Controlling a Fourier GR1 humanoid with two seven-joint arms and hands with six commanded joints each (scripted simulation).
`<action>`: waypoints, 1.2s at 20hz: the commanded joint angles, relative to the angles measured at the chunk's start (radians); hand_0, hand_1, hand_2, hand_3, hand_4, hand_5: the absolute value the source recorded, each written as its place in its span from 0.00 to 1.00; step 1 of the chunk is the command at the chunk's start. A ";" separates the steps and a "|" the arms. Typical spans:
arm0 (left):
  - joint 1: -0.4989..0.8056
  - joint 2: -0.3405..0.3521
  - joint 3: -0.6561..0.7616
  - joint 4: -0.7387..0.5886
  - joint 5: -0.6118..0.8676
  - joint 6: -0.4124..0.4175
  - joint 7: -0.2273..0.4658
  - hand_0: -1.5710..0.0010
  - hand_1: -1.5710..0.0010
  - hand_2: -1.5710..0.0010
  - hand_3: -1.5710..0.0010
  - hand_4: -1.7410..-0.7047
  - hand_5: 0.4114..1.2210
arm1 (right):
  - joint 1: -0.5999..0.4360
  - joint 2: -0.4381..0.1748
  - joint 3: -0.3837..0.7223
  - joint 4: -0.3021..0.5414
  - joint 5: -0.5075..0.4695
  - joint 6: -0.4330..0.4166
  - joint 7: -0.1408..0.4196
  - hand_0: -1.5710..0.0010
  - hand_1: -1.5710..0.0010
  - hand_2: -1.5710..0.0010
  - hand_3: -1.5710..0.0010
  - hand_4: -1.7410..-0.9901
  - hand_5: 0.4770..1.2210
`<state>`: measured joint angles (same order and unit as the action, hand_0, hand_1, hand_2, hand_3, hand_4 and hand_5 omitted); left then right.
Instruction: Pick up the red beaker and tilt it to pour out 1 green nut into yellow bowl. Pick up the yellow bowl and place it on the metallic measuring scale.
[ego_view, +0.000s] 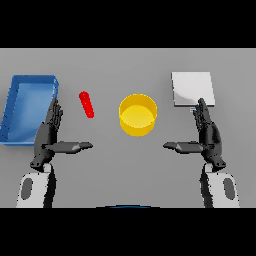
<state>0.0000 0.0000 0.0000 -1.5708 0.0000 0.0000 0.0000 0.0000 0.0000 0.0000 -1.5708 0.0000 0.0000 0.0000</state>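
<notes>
A slim red beaker (86, 104) stands upright on the table left of centre. The yellow bowl (137, 114) stands at the middle of the table, and I see nothing inside it. The metallic measuring scale (192, 88) is a flat silver square at the back right. My left hand (49, 136) hovers open near the front left, fingers straight and thumb pointing inward, a short way below and left of the beaker. My right hand (208, 135) mirrors it at the front right, open, its fingertips just at the scale's front edge. No green nut shows.
A blue tray (17, 102) with raised walls sits at the far left, right beside my left hand's fingers.
</notes>
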 joint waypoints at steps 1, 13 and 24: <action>0.001 -0.002 -0.002 -0.001 -0.001 0.001 -0.001 1.00 1.00 1.00 1.00 0.58 0.31 | -0.003 0.000 -0.001 0.002 -0.001 -0.001 0.002 1.00 1.00 1.00 1.00 0.89 0.14; 0.129 0.054 -0.141 -0.216 -0.156 -0.014 0.062 1.00 1.00 1.00 1.00 0.58 0.30 | 0.052 -0.074 0.114 -0.082 0.253 -0.057 -0.100 1.00 1.00 1.00 1.00 0.85 0.16; -0.116 0.056 -0.067 0.127 -0.154 -0.017 0.057 1.00 1.00 1.00 1.00 0.54 0.29 | 0.045 -0.083 0.093 -0.088 0.175 0.001 -0.093 1.00 1.00 1.00 1.00 0.69 0.20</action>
<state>-0.1162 0.0559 -0.0673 -1.4440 -0.1541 -0.0170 0.0611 0.0455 -0.0833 0.0928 -1.6583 0.1750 0.0005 -0.0910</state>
